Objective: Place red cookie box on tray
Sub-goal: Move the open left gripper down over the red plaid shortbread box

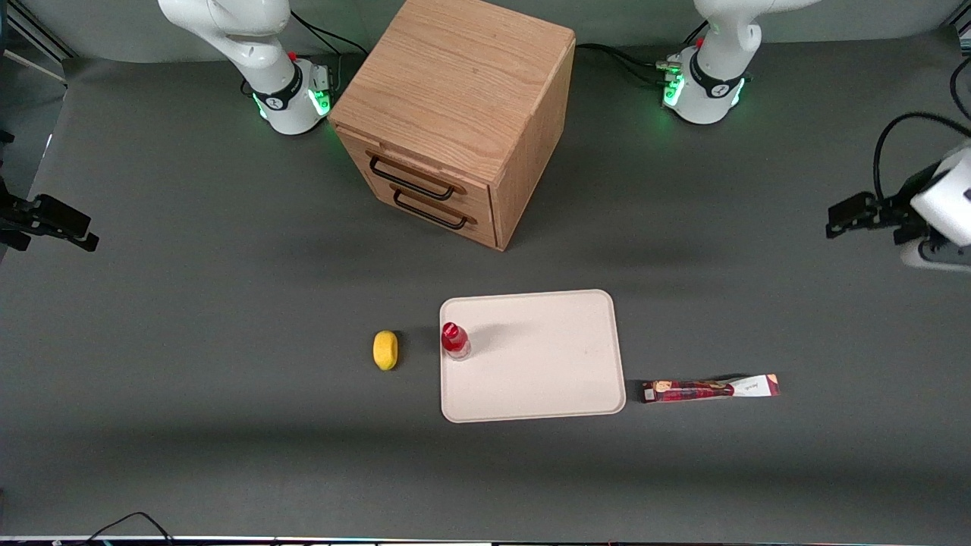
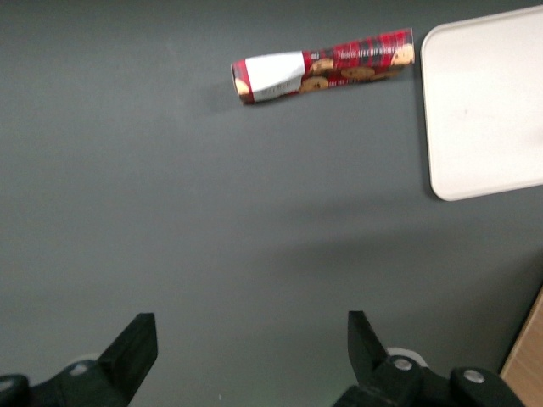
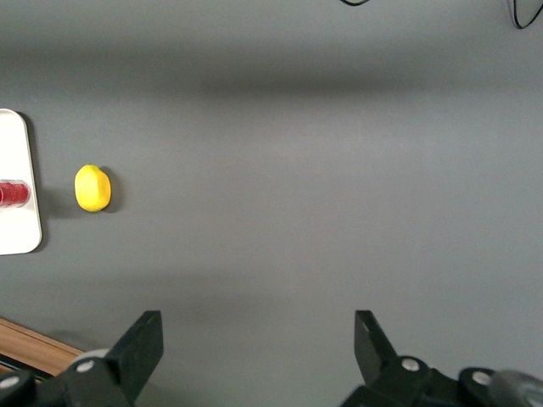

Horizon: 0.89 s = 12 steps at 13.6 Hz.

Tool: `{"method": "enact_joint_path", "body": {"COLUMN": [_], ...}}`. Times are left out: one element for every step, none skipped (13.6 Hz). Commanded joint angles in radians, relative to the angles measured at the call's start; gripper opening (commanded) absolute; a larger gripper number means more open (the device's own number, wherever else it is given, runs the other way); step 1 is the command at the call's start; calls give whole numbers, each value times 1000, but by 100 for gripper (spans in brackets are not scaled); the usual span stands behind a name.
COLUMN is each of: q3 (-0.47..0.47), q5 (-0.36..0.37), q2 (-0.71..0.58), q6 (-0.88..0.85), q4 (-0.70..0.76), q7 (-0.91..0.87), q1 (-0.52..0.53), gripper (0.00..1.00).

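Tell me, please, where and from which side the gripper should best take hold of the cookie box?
Probably from above, around the middle of the cookie box, fingers closing across its narrow width. It lies flat on the table beside the tray, apart from it. The gripper hangs open above bare table toward the working arm's end.

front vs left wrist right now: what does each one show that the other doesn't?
Only the front view: the red-capped bottle standing on the tray near its edge, the yellow lemon-like object on the table beside the tray, and the drawer cabinet's two handled drawers.

Only the left wrist view: a close look at the gripper with its jaws wide open over bare table, nothing between them.

Both: the red cookie box lying on the table just off the tray, not yet on it.
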Motion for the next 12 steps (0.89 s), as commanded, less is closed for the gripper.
{"method": "enact_joint_path", "body": {"q3": [-18, -25, -27, -27, -27, -24, -22, -27, -27, -27, -27, -27], "q5": [12, 13, 16, 16, 16, 24, 51, 94, 111, 113, 112, 108], "q2": [203, 257, 300, 337, 368, 394, 420, 447, 478, 501, 539, 570], "q6": [-2, 10, 37, 75, 120, 160, 195, 227, 278, 324, 379, 437], "q4": [199, 236, 262, 274, 277, 279, 279, 288, 293, 293, 294, 294], "q7": [9, 47, 114, 197, 287, 372, 445, 548, 686, 793, 885, 964], "q1": [-17, -18, -20, -23, -32, -52, -61, -66, -80, -86, -86, -86], "gripper": [100, 100, 100, 100, 100, 100, 100, 100, 100, 100, 100, 100]}}
